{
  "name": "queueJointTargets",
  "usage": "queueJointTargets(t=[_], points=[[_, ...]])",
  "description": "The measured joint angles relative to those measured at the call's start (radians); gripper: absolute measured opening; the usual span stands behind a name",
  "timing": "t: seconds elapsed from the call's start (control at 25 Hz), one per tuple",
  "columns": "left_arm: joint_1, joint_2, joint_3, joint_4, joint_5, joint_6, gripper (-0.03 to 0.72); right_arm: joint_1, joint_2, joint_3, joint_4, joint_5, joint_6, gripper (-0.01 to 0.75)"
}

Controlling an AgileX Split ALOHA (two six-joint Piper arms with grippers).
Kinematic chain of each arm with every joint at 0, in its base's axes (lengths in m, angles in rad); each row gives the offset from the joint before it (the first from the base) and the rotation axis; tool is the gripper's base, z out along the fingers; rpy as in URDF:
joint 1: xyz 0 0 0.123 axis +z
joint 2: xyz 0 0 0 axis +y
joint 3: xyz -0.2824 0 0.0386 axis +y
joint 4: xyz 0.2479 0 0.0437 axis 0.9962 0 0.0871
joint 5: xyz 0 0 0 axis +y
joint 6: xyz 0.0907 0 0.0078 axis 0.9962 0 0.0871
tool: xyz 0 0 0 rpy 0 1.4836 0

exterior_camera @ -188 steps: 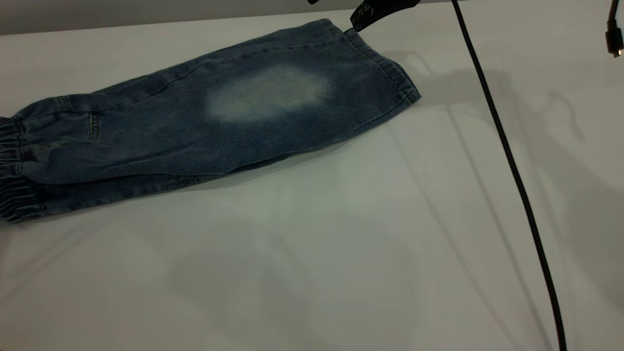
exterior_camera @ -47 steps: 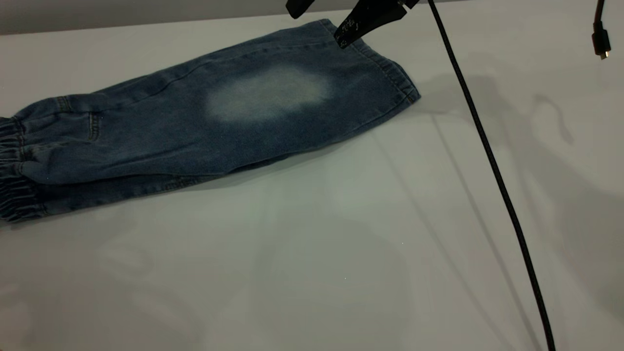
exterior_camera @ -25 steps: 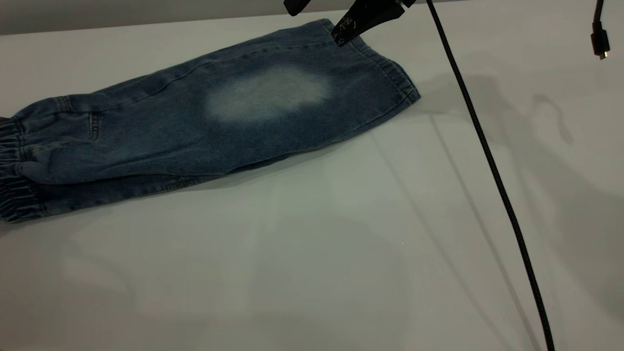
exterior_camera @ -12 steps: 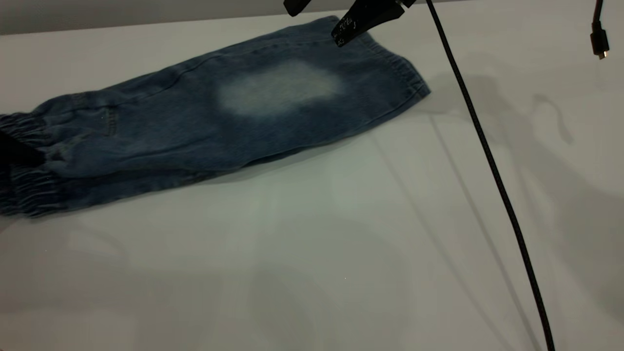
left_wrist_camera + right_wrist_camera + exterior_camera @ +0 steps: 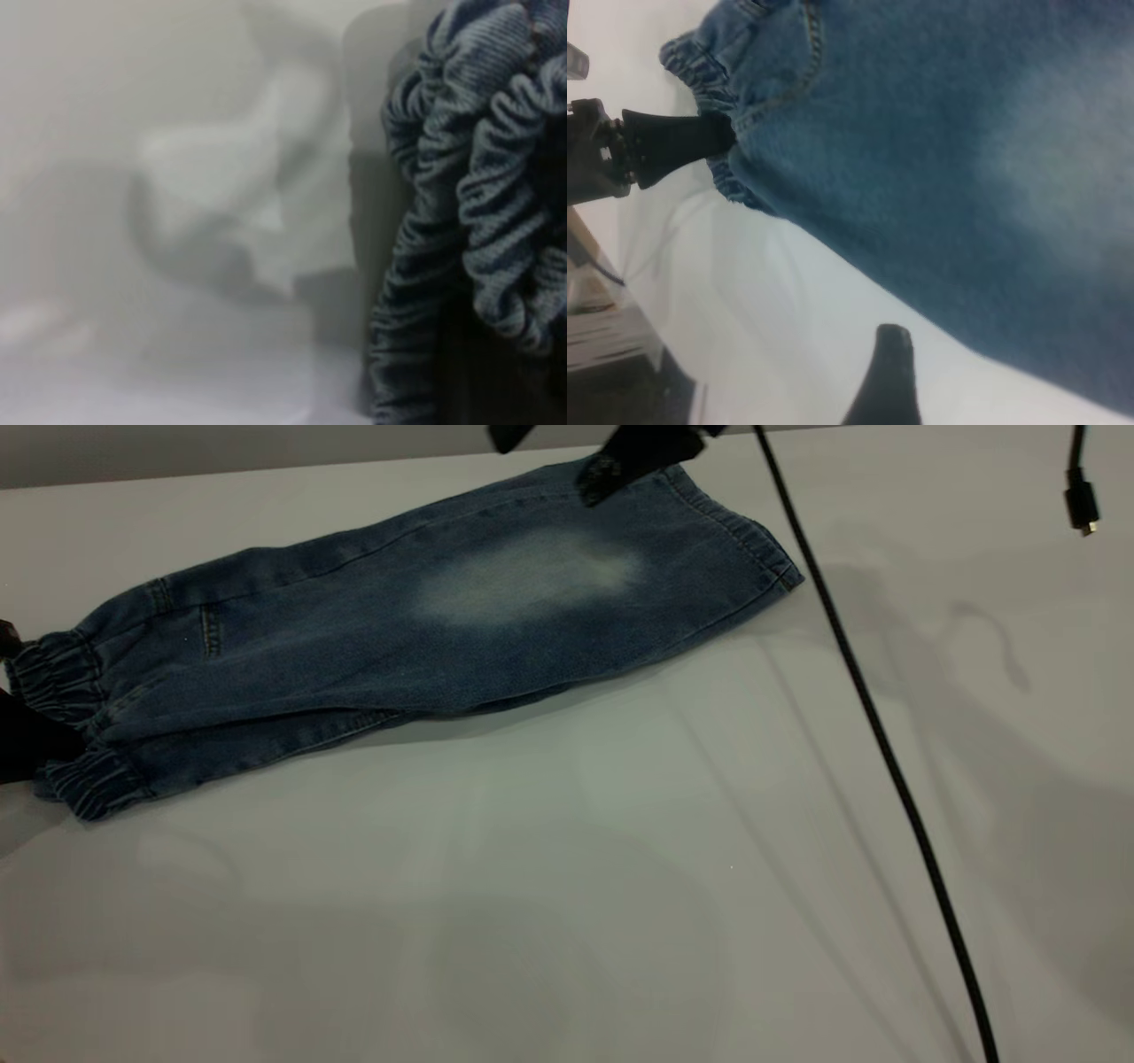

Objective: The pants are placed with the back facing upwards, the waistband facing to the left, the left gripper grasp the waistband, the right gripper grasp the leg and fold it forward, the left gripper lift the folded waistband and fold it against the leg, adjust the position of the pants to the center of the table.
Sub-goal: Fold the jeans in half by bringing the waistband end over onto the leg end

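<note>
The pants (image 5: 425,620) lie folded lengthwise on the table (image 5: 567,886); the left gripper (image 5: 27,735) bites the waistband (image 5: 71,726), the right gripper (image 5: 585,452) hovers parted over the leg (image 5: 532,576). Left wrist: ruched waistband bunched close — keep that grip firm. Right wrist: lift high, lay toward the hem.

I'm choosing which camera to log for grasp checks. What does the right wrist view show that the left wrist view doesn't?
Only the right wrist view shows the left gripper from outside, its fingers shut on the waistband, plus the pale faded patch on the leg and one dark fingertip of the right gripper over the table. Only the left wrist view shows the waistband's ruched gathers close up, bunched together. Both show the blue denim pants and bare white table.
</note>
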Motion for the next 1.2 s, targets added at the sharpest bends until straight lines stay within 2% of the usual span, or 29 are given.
queueJointTargets(t=[0.12, 0.36, 0.6, 0.72, 0.92, 1.2], points=[[0.000, -0.021, 0.001, 0.006, 0.008, 0.001, 0.090, 0.047, 0.000, 0.000, -0.015, -0.055, -0.005, 0.574], [0.000, -0.152, 0.002, 0.012, 0.070, 0.001, 0.090, 0.168, 0.000, 0.000, -0.138, -0.249, 0.000, 0.574], [0.000, -0.323, 0.002, 0.209, 0.107, -0.158, 0.090, 0.237, 0.022, 0.000, -0.156, -0.429, 0.018, 0.574], [-0.001, -0.405, 0.002, 0.289, 0.140, -0.240, 0.090, 0.264, 0.071, -0.001, -0.141, -0.449, 0.018, 0.574], [-0.025, -0.536, 0.002, 0.335, 0.176, -0.303, 0.090, 0.286, 0.139, -0.028, -0.087, -0.461, 0.017, 0.574], [-0.169, -0.630, 0.002, 0.275, 0.135, -0.304, 0.090, 0.335, 0.162, -0.119, -0.080, -0.406, 0.014, 0.574]])
